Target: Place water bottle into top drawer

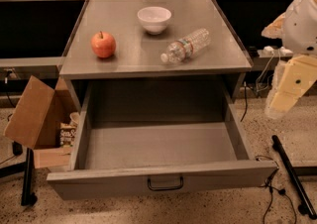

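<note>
The water bottle (186,45) lies on its side on the grey cabinet top (129,59), right of centre, with its white cap pointing to the front left. The top drawer (158,143) below is pulled wide open and its inside is bare; its dark wire handle (165,184) sits at the centre of the front panel. My gripper (283,98) hangs at the right edge of the view, beside the cabinet and above the floor, well to the right of the bottle and holding nothing I can see.
A red apple (103,44) and a white bowl (154,19) also stand on the cabinet top. An open cardboard box (37,116) sits on the floor to the left. Cables and a black bar (292,176) lie on the floor to the right.
</note>
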Robot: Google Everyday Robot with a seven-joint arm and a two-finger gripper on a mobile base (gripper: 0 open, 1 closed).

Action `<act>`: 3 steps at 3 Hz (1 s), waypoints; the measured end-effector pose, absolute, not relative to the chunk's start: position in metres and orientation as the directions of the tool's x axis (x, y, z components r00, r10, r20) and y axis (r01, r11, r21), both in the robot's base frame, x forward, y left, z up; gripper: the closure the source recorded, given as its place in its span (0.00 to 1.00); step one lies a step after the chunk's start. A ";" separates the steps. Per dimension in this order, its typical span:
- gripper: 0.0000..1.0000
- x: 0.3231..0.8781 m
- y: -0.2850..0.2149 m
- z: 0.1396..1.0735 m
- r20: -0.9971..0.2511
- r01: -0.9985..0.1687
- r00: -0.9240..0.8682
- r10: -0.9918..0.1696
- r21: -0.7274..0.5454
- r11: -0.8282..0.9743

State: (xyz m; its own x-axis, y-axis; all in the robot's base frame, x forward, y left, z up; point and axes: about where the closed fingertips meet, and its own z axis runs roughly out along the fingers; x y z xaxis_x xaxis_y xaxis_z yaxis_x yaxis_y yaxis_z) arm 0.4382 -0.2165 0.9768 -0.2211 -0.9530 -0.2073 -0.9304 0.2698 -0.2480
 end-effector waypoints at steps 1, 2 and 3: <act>0.00 0.456 -0.210 0.975 -0.223 -0.927 -0.194 -0.955 -0.277 0.253; 0.00 0.496 -0.200 0.972 -0.256 -0.927 -0.112 -0.960 -0.322 0.194; 0.00 0.542 -0.185 0.959 -0.299 -0.936 -0.017 -0.954 -0.331 0.121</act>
